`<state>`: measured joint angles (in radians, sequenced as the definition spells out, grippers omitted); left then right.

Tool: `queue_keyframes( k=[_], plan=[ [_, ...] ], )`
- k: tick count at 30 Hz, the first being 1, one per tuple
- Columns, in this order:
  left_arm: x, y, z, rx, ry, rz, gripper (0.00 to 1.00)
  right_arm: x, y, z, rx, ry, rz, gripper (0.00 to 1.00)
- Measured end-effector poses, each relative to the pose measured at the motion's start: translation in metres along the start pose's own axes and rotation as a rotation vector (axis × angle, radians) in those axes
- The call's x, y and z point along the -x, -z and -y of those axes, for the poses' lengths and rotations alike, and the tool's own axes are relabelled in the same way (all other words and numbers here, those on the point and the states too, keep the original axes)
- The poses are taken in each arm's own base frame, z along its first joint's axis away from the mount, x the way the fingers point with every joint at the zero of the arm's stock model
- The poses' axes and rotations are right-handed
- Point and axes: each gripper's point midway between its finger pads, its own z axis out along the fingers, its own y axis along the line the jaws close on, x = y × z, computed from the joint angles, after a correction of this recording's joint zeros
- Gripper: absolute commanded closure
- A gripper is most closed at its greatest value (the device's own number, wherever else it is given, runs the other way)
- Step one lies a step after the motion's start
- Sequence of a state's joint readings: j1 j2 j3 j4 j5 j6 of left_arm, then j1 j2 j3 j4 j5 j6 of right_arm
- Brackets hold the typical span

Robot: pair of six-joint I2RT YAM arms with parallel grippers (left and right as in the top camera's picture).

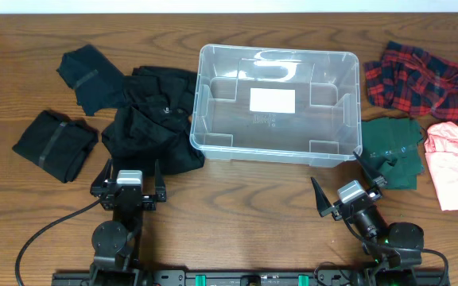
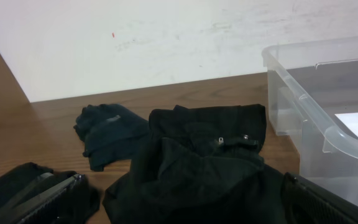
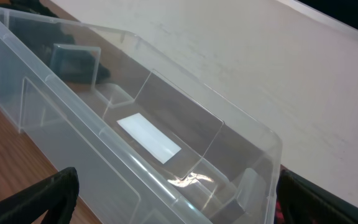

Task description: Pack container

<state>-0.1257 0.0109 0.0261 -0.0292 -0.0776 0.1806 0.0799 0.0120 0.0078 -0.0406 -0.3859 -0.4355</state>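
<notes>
Leftmost on the wooden worktop point(image 1: 237, 222) lies a folded black cloth point(image 1: 54, 144), with a second black piece point(image 1: 90, 75) behind it, nearer the far edge. Right of these a black heap point(image 1: 153, 119) spreads out, its right side just beside the left wall of the container point(image 1: 277, 152). The left claw point(image 1: 130, 179) sits just in front of that heap, jaws spread wide and gripping nothing. The container stands upright in the middle of the worktop, open side up, with a white label point(image 1: 272, 100) on its clear base. Off its front right corner is the right claw point(image 1: 345, 183), angled toward the container, jaws likewise wide apart and empty. Just beside that same corner lies a dark green cloth point(image 1: 392, 147), close to the right claw's far finger. Behind the green cloth, level with the container's far side, sits a red plaid cloth point(image 1: 420, 79). A pink cloth point(image 1: 456, 163) lies at the right edge, next to the green one.
</notes>
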Motion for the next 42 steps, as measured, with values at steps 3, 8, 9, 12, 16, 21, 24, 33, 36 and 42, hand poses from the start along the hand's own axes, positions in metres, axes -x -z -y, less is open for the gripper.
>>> queue_keyframes(
  k=[3,8,9,12,16,21,24,33,36,42],
  plan=[
    [0.0,0.0,0.0,0.0,0.0,0.0,0.02,0.0,0.0,0.0,0.0,0.0,0.0,0.01],
    [0.0,0.0,0.0,0.0,0.0,0.0,0.02,0.0,0.0,0.0,0.0,0.0,0.0,0.01],
    [0.0,0.0,0.0,0.0,0.0,0.0,0.02,0.0,0.0,0.0,0.0,0.0,0.0,0.01],
    [0.0,0.0,0.0,0.0,0.0,0.0,0.02,0.0,0.0,0.0,0.0,0.0,0.0,0.01],
    [0.0,0.0,0.0,0.0,0.0,0.0,0.02,0.0,0.0,0.0,0.0,0.001,0.0,0.01],
    [0.0,0.0,0.0,0.0,0.0,0.0,0.02,0.0,0.0,0.0,0.0,0.0,0.0,0.01],
    [0.001,0.0,0.0,0.001,-0.005,0.006,0.02,0.0,0.0,0.0,0.0,0.0,0.0,0.01],
    [0.002,0.0,-0.006,0.033,-0.039,0.01,0.02,0.0,0.0,0.0,0.0,0.0,0.0,0.01],
    [0.002,0.0,-0.005,0.031,-0.021,0.007,0.02,0.0,0.0,0.0,0.0,0.0,0.0,0.01],
    [0.026,0.013,-0.01,0.028,-0.002,-0.039,0.02,0.0,0.0,0.0,0.0,0.0,0.001,0.01]
  ],
)
